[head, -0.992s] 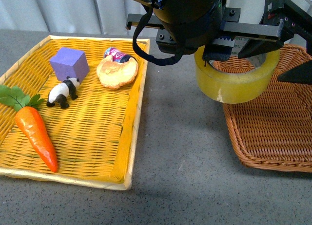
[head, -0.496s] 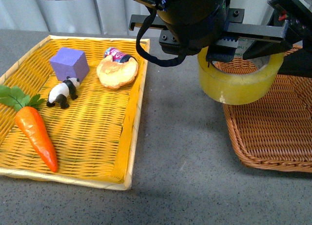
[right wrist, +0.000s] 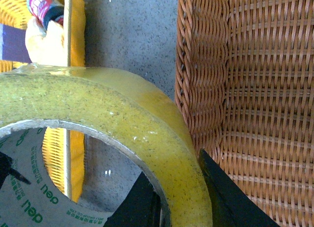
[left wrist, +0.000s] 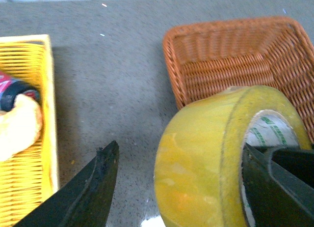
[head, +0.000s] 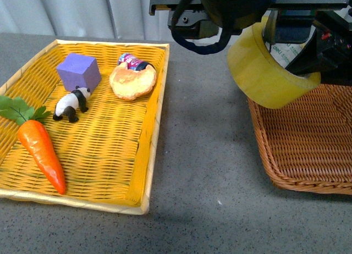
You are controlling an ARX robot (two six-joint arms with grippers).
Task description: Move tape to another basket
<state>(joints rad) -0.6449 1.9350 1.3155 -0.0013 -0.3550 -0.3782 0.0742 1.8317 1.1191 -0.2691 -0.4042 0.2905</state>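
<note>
Tape [head: 264, 72], one tilted roll, hangs in the air at the single brown basket's [head: 308, 155] left edge; green "deli" lettering [right wrist: 29, 214] marks its white core. Right gripper [right wrist: 174, 175] pinches the roll's wall; left gripper [left wrist: 179, 156] stands wide, one finger clear of the roll. One yellow tray [head: 148, 155] holds five items, a can [head: 129, 60] half hidden behind a bread toy [head: 132, 81].

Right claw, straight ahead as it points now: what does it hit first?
The right claw, gripping the tape, would likely meet the basket at its side wall first; depth is unclear, so possibly the table just outside.
</note>
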